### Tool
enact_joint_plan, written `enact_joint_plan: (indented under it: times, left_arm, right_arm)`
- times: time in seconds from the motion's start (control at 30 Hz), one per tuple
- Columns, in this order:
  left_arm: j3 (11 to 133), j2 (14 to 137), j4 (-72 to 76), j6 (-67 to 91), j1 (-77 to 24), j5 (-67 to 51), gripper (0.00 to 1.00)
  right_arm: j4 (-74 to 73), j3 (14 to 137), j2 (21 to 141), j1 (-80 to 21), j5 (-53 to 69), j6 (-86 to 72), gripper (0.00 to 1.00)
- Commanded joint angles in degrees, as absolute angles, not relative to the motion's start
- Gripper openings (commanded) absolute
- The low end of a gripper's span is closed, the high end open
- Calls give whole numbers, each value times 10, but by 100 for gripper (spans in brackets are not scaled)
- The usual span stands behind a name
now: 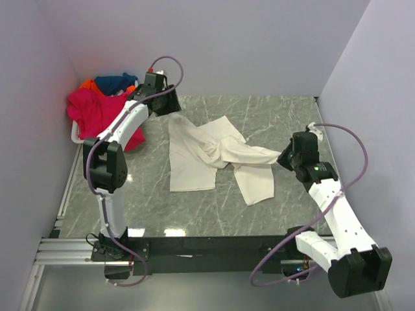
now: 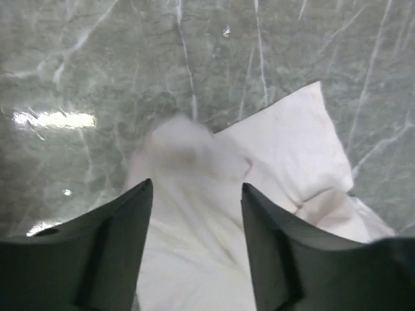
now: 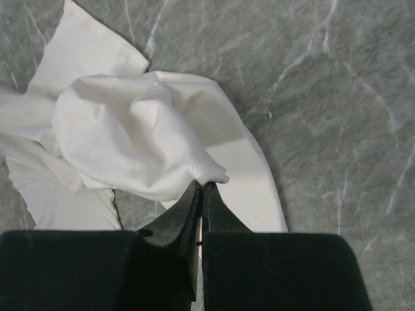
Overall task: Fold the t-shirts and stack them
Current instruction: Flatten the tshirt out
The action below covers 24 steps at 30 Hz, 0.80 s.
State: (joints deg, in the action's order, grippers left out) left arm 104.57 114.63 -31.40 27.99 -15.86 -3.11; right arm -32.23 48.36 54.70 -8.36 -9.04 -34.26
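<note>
We log: left end effector (image 2: 196, 189) jaws apart, empty, over far corner | right end effector (image 3: 202, 189) clamped on cream t-shirt (image 1: 194, 162) edge, likely to stretch it flat

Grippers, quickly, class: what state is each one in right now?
Left gripper: open, jaws apart over the cream t-shirt.
Right gripper: closed, pinching a fold of the cream t-shirt.

Four t-shirts (image 1: 207, 155) — two arms (image 1: 123, 126)
</note>
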Motion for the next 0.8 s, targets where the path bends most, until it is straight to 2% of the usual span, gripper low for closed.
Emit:
enact_joint_plan:
  times: [0.0,0.03,0.1,0.27,0.47,0.6,0.77]
  left_arm:
    - [1059,1146,-352,262,-163,-16,70]
    - [1043,1134,-346,261,-163,-11,74]
    - [975,1092,-330,265,-164,-3,73]
    - [771,965,-309,276,-181,-2,64]
    - [594,850,-306,322,-242,16,60]
    - [529,819,-294,358,-260,13,59]
    - [514,836,-301,375,-282,32,56]
  right_arm:
    - [-280,478,572,-86,-60,-339,0]
    - [-275,476,584,-89,-57,-340,0]
    - [-270,472,594,-91,-52,-340,0]
    - [-260,466,613,-100,-46,-346,0]
    - [-259,468,624,-105,-45,-347,0]
    - [-256,470,630,-106,-43,-345,0]
    - [-252,468,637,-109,-40,-349,0]
